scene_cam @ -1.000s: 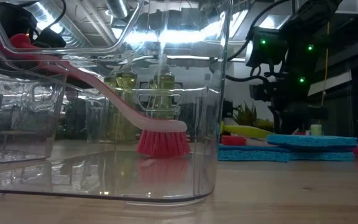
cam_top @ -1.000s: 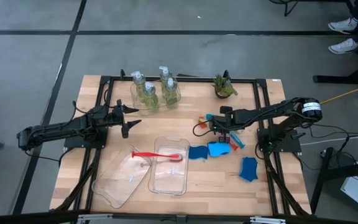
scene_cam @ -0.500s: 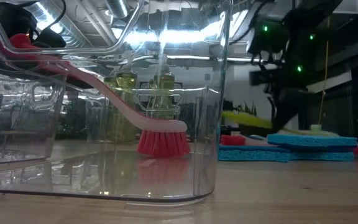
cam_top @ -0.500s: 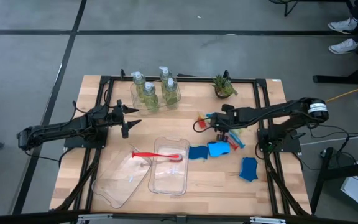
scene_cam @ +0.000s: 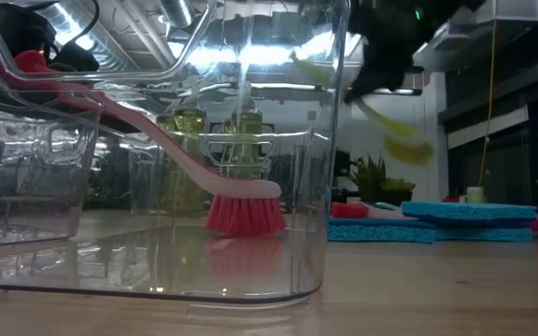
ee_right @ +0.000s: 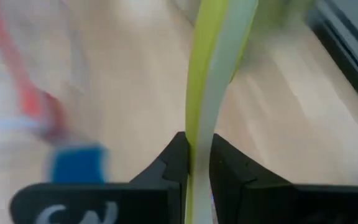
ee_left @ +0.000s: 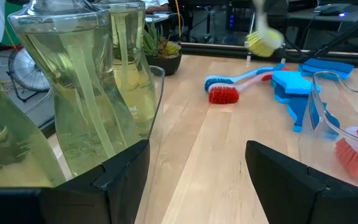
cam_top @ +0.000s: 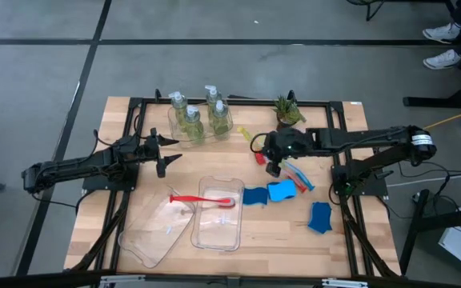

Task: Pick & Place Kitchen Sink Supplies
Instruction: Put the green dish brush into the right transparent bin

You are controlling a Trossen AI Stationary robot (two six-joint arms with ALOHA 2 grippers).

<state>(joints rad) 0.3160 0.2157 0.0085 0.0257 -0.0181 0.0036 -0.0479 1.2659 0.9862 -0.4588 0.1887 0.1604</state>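
**Yellow-green brush lifted, tray lies toward the left arm**

The yellow-green brush [ee_right: 211, 68] is pinched mid-handle by the right claw [cam_top: 274, 154] above the bench [cam_top: 350, 240]. The clear tray [cam_top: 217, 228] lies beyond its handle end. The left claw [cam_top: 169, 152] waits open.

Yellow-green brush [scene_cam: 395, 131] motion-blurred – head indistinct; handle end sticks out past right claw [ee_right: 195, 163].

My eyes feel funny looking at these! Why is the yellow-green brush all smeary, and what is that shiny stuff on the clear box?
Right wrist view: the yellow-green brush, pinched in the right hand, blurs against a streaked table. Low view: the brush smears mid-air, and ceiling lights glare off the clear tray. High view stays sharp.
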